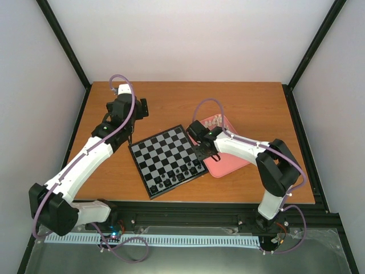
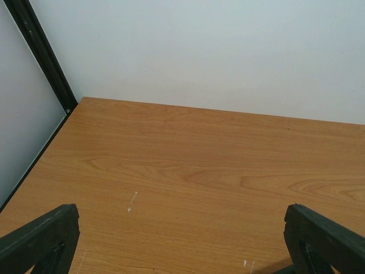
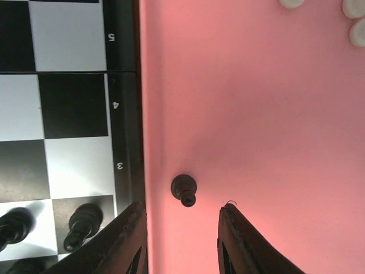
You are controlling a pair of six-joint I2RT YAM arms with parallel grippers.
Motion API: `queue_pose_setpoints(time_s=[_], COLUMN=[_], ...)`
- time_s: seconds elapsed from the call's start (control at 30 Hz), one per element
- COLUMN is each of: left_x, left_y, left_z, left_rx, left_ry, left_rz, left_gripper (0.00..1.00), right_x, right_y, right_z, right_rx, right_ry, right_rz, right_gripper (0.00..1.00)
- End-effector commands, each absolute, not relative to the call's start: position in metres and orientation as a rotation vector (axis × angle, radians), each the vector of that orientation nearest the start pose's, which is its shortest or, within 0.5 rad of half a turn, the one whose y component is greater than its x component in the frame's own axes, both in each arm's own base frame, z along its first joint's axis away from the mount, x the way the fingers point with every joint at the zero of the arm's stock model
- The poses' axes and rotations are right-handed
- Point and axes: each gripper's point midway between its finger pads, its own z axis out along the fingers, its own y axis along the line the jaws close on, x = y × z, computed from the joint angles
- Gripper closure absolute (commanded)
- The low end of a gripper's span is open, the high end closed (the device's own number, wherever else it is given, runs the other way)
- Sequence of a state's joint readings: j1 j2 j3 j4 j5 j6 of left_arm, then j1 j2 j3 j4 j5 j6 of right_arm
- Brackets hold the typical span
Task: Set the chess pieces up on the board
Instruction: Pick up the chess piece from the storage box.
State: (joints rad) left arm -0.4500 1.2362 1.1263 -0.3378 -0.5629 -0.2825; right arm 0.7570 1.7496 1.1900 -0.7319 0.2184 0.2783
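From above, the board [image 1: 165, 161] lies mid-table, with black chess pieces [image 1: 178, 174] along its near edge and the pink tray [image 1: 231, 165] just beside its right edge.

Left wrist: the left gripper [image 2: 181, 228] stands wide open over the table [image 2: 199, 165].

Right wrist: the right gripper [image 3: 182, 220] is parted and empty, just short of a black piece [image 3: 184, 189], probably a pawn, on the tray.

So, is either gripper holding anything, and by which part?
Nothing. The left gripper is open and empty; the right gripper is open, a black pawn untouched on the pink tray by its tips.
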Motion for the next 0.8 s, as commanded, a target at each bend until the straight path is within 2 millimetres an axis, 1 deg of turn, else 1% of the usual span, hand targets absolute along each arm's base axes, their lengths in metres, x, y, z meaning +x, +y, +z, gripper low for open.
queue_pose_setpoints(time_s=[0.0,0.13,0.27,0.43,0.63,0.7,0.77], left_x=[0.387,0.388,0.389,0.389,0.39,0.391,0.391], left_y=[-0.089,-0.09,-0.09,-0.09,-0.09,-0.09,-0.09], left_z=[0.314,0.312,0.312,0.312,0.31,0.31,0.31], left_rx=[-0.181,-0.179,-0.179,-0.179,-0.179,-0.18,-0.179], left_ry=[1.911,1.914,1.914,1.916,1.918,1.918,1.92], left_rz=[0.066,0.066,0.066,0.068,0.078,0.079,0.08], left_gripper=[0.0,0.0,0.0,0.0,0.0,0.0,0.0], right_x=[0.306,0.306,0.305,0.309,0.309,0.31,0.31], right_y=[0.222,0.217,0.219,0.22,0.217,0.217,0.217], right_z=[0.055,0.045,0.036,0.033,0.025,0.024,0.023], right_rx=[-0.556,-0.549,-0.563,-0.568,-0.567,-0.568,-0.565], right_ry=[2.712,2.736,2.754,2.759,2.783,2.783,2.785], right_rz=[-0.078,-0.07,-0.033,-0.026,-0.026,-0.023,-0.02], right_gripper=[0.65,0.65,0.66,0.66,0.72,0.75,0.8])
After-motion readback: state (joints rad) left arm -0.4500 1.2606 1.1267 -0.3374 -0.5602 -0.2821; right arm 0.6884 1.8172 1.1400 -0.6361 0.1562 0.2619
